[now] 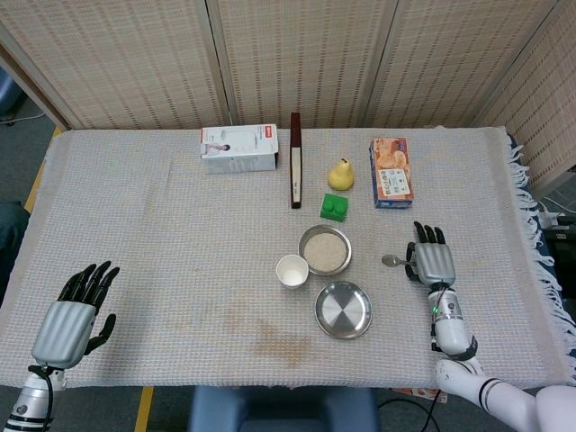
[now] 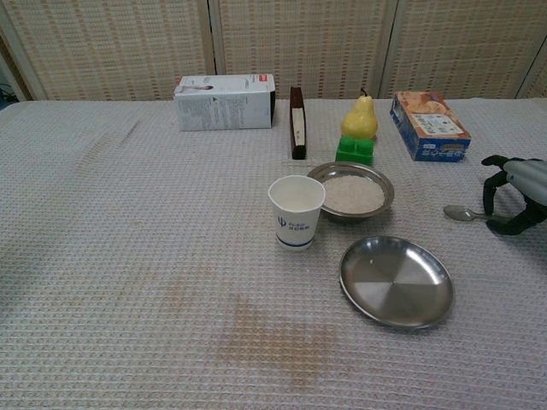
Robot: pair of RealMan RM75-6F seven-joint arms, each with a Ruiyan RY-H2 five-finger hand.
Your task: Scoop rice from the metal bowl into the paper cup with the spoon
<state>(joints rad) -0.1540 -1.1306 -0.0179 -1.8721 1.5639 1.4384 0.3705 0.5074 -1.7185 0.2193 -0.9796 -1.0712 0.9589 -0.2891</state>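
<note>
My right hand (image 1: pixel 436 262) is over the spoon (image 1: pixel 393 260) handle, fingers curled; can't tell if gripping. Left hand (image 1: pixel 72 317) empty. Bowl (image 1: pixel 325 249) w/ rice beside cup (image 1: pixel 292 270).

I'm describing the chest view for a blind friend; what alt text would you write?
A robot's right hand rests over the handle of a spoon at the right edge of a cloth-covered table. Mid-table sit a paper cup, a metal bowl of rice and an empty metal plate.
</note>
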